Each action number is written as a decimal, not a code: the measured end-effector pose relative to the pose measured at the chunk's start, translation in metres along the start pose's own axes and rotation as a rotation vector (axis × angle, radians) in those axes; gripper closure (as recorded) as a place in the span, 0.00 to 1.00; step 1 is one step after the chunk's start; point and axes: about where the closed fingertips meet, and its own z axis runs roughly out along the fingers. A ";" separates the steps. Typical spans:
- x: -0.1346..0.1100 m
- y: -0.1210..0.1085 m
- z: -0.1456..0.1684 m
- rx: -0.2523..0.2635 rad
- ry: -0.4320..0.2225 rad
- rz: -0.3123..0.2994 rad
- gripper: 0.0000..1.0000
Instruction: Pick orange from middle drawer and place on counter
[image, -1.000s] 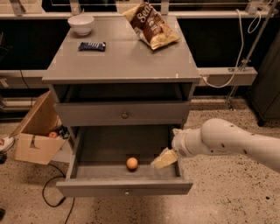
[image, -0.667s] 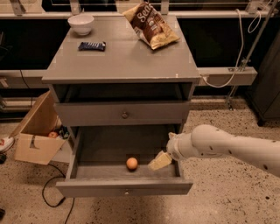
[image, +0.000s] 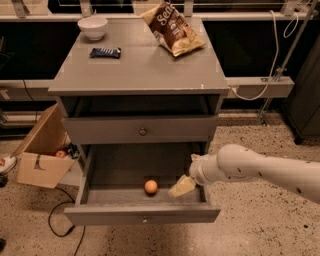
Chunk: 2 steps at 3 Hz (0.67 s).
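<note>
Camera view looks down on a grey cabinet. The small round orange fruit (image: 151, 187) lies on the plain grey floor of the pulled-out, wide, shallow middle drawer (image: 142, 214), near its front. The white arm's pale gripper (image: 182, 187) hangs inside the drawer just right of the orange, apart from it and holding nothing. How far open it is cannot be told. A sideways nudge could roll the smooth fruit away, and an off-centre pinch could squirt it out. On the lift, the arm might catch the closed drawer front above before reaching the glossy grey counter top (image: 145, 70).
</note>
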 end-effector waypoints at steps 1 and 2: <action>-0.002 0.005 0.038 -0.070 -0.012 -0.063 0.00; 0.000 0.013 0.091 -0.154 -0.030 -0.118 0.00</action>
